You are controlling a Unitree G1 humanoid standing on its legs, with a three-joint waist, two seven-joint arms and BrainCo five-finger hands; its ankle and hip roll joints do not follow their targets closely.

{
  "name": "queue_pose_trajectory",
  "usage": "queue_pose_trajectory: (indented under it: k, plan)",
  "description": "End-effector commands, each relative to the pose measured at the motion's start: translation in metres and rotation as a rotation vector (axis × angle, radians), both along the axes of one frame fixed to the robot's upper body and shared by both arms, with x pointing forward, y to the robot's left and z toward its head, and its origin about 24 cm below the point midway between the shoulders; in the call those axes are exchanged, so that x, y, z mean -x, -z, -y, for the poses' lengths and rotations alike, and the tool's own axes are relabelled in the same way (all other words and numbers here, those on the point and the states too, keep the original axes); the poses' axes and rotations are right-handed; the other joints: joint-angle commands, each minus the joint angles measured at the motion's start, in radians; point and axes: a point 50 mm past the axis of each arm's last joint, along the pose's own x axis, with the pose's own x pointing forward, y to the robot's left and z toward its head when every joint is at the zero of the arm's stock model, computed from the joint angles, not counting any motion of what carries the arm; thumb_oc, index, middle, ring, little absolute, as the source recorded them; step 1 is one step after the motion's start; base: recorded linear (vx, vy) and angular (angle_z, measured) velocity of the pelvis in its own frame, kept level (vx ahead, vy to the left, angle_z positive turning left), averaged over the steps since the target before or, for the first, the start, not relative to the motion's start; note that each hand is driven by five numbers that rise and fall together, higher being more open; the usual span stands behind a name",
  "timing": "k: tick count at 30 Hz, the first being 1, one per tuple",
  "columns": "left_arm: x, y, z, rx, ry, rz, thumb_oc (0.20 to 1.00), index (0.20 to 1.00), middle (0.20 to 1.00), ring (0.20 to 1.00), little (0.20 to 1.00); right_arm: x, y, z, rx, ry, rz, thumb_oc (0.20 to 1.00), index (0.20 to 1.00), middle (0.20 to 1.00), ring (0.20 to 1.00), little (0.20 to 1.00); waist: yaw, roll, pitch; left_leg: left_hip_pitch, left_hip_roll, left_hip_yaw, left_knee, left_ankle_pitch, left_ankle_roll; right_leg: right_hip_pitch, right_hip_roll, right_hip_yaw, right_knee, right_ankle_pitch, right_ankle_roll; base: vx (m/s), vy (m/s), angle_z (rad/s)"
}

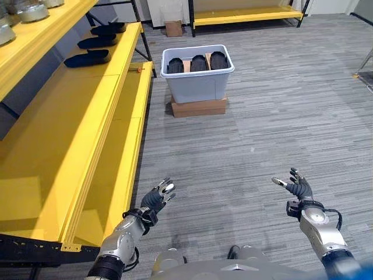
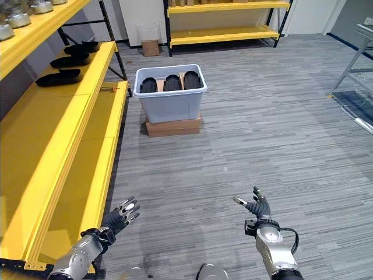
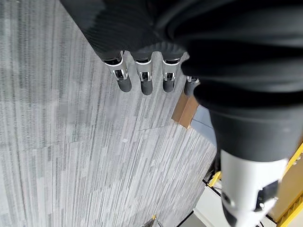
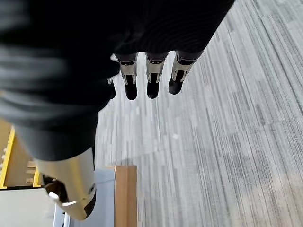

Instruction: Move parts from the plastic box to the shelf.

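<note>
A pale grey plastic box (image 1: 197, 80) stands on a flat cardboard carton (image 1: 198, 107) on the grey floor ahead, holding three black parts (image 1: 198, 62) side by side. Three more black parts (image 1: 87, 57) lie on the yellow shelf (image 1: 70, 116) at my left. My left hand (image 1: 156, 198) hangs low near the shelf's front edge, fingers straight and empty. My right hand (image 1: 298, 186) is low at the right, also open with nothing in it. Both are far short of the box.
Round grey metal parts (image 1: 26, 10) sit on the upper yellow shelf level at the far left. A second yellow rack (image 1: 247, 14) stands against the back wall with a small cardboard box (image 1: 173, 28) beside it. A metal frame (image 2: 355, 64) stands at the right.
</note>
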Motion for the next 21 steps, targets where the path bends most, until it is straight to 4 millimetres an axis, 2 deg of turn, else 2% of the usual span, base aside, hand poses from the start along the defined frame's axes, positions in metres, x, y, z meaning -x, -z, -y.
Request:
queue_pose_trajectory:
  k: [1,2,4,5,8,9,10,11,12,14,15,18,21]
  plan:
    - [-0.016,-0.022,-0.003,0.0,-0.05,0.133,1.0,1.0,1.0,1.0,1.0,-0.009,-0.014,0.0,0.037,-0.049,0.075,1.0,1.0,1.0,1.0,1.0,-0.012,-0.002,0.013,0.069,-0.004,0.068,-0.004,-0.039,0.027,0.031,0.067,-0.022,-0.115,0.05,0.04,0.12,0.171,-0.09]
    - [-0.017,-0.023,-0.005,0.001,-0.065,0.128,1.0,1.0,1.0,1.0,1.0,-0.009,-0.012,-0.004,0.037,-0.064,0.071,1.0,1.0,1.0,1.0,1.0,-0.023,0.002,0.015,0.101,-0.011,0.085,-0.151,-0.06,0.046,0.014,0.057,-0.027,-0.09,0.052,0.057,0.1,0.171,-0.05]
    - [-0.018,-0.025,-0.006,-0.001,-0.072,0.129,1.0,1.0,1.0,1.0,1.0,-0.008,-0.011,-0.006,0.031,-0.07,0.069,1.0,1.0,1.0,1.0,1.0,-0.032,0.006,0.019,0.122,-0.018,0.095,-0.266,-0.067,0.055,0.004,0.048,-0.029,-0.07,0.055,0.072,0.09,0.183,0.28]
    - [-0.02,-0.026,-0.007,-0.007,-0.076,0.128,1.0,1.0,1.0,1.0,1.0,-0.007,-0.011,-0.009,0.029,-0.079,0.07,1.0,1.0,1.0,1.0,1.0,-0.037,0.012,0.026,0.128,-0.021,0.096,-0.376,-0.056,0.053,0.0,0.043,-0.021,-0.056,0.056,0.088,0.11,0.186,0.56]
    - [-0.018,-0.026,-0.009,-0.012,-0.085,0.131,1.0,1.0,1.0,1.0,1.0,-0.006,-0.011,-0.012,0.024,-0.096,0.071,1.0,1.0,1.0,1.0,1.0,-0.026,0.021,0.038,0.106,-0.005,0.095,-0.491,0.04,0.031,0.044,0.052,-0.004,-0.063,0.036,0.096,0.12,0.13,0.23]
    - [-0.014,-0.025,-0.01,-0.014,-0.106,0.132,1.0,1.0,1.0,1.0,1.0,-0.004,-0.01,-0.016,0.019,-0.133,0.071,1.0,1.0,1.0,1.0,1.0,-0.001,0.021,0.051,0.04,0.037,0.075,-0.548,0.153,0.002,0.106,0.056,0.02,-0.095,0.019,0.092,0.18,0.126,0.02]
    - [-0.013,-0.025,-0.01,-0.017,-0.109,0.132,1.0,1.0,1.0,1.0,1.0,-0.003,-0.01,-0.017,0.017,-0.141,0.071,1.0,1.0,1.0,1.0,1.0,0.003,0.019,0.053,0.026,0.047,0.072,-0.553,0.172,-0.003,0.114,0.056,0.023,-0.099,0.017,0.09,0.23,0.164,-0.26]
    - [-0.009,-0.023,-0.013,-0.038,-0.122,0.133,1.0,1.0,1.0,1.0,1.0,-0.003,-0.01,-0.019,0.014,-0.176,0.071,1.0,1.0,1.0,1.0,1.0,0.017,0.017,0.06,-0.03,0.082,0.064,-0.556,0.222,-0.018,0.138,0.051,0.03,-0.107,0.008,0.086,0.21,0.198,-0.56]
    - [-0.006,-0.021,-0.017,-0.046,-0.142,0.129,1.0,1.0,1.0,1.0,1.0,-0.003,-0.01,-0.021,0.012,-0.216,0.07,1.0,1.0,1.0,1.0,1.0,0.029,0.019,0.067,-0.065,0.102,0.056,-0.553,0.248,-0.028,0.149,0.043,0.028,-0.102,-0.002,0.083,0.23,0.238,-0.69]
    - [-0.002,-0.018,-0.02,-0.02,-0.175,0.122,1.0,1.0,1.0,1.0,1.0,-0.005,-0.011,-0.026,0.0,-0.266,0.066,1.0,1.0,1.0,1.0,1.0,0.046,0.024,0.07,-0.064,0.091,0.017,-0.56,0.246,-0.027,0.153,0.045,0.038,-0.092,-0.014,0.082,0.19,0.245,-0.58]
    - [0.002,-0.017,-0.023,0.006,-0.203,0.117,1.0,1.0,1.0,1.0,1.0,-0.006,-0.012,-0.033,-0.006,-0.338,0.063,1.0,1.0,1.0,1.0,1.0,0.067,0.035,0.077,-0.075,0.081,-0.028,-0.55,0.243,-0.006,0.15,0.051,0.051,-0.071,-0.018,0.075,0.2,0.265,-0.51]
    - [0.006,-0.015,-0.029,-0.019,-0.187,0.107,1.0,1.0,1.0,1.0,1.0,-0.004,-0.011,-0.044,-0.035,-0.425,0.054,1.0,1.0,1.0,1.0,1.0,0.074,0.027,0.078,-0.043,0.047,-0.028,-0.532,0.192,0.007,0.171,0.034,0.044,-0.038,-0.061,0.082,0.28,0.254,-0.52]
    - [0.005,-0.013,-0.029,-0.054,-0.141,0.093,1.0,1.0,1.0,1.0,1.0,-0.003,-0.01,-0.056,-0.079,-0.464,0.062,1.0,1.0,1.0,1.0,1.0,0.08,0.017,0.067,-0.029,0.007,-0.024,-0.524,0.156,0.032,0.191,0.031,0.043,-0.039,-0.071,0.089,0.19,0.219,-0.36]
